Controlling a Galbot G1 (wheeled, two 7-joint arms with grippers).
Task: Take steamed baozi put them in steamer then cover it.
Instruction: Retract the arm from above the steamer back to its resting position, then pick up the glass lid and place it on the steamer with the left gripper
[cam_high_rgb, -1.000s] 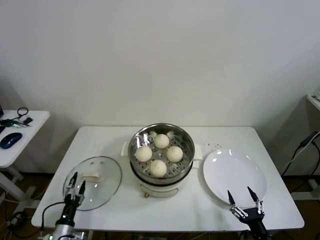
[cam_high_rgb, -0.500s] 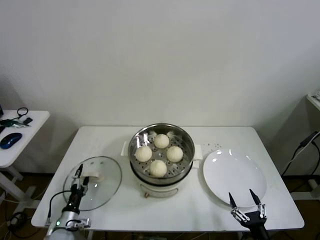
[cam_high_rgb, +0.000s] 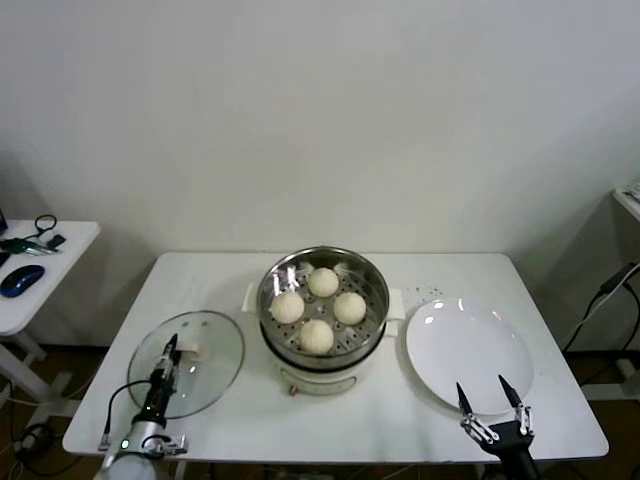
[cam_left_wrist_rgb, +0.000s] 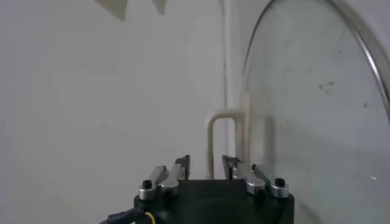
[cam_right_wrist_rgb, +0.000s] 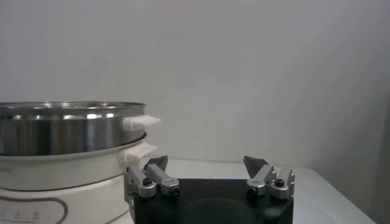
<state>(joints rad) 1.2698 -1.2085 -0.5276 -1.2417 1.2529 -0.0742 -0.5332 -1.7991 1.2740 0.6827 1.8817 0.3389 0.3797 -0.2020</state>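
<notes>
A plain white wall (cam_high_rgb: 320, 110) fills the far side; a white bench (cam_high_rgb: 215, 275) stands before it; a smaller white side table (cam_high_rgb: 40, 275) sits far left; dark floor (cam_high_rgb: 70, 355) below.

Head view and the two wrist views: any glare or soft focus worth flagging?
Head view: bright glints on the shiny steel steamer basket rim and the flat white plate. Left wrist view: the clear glass lid looks hazy, its cream bar handle soft, beyond the open left gripper. Right wrist view: streaky reflections on the steamer wall.

No readable text, label, brand, number or sign shows on anything in these views.
</notes>
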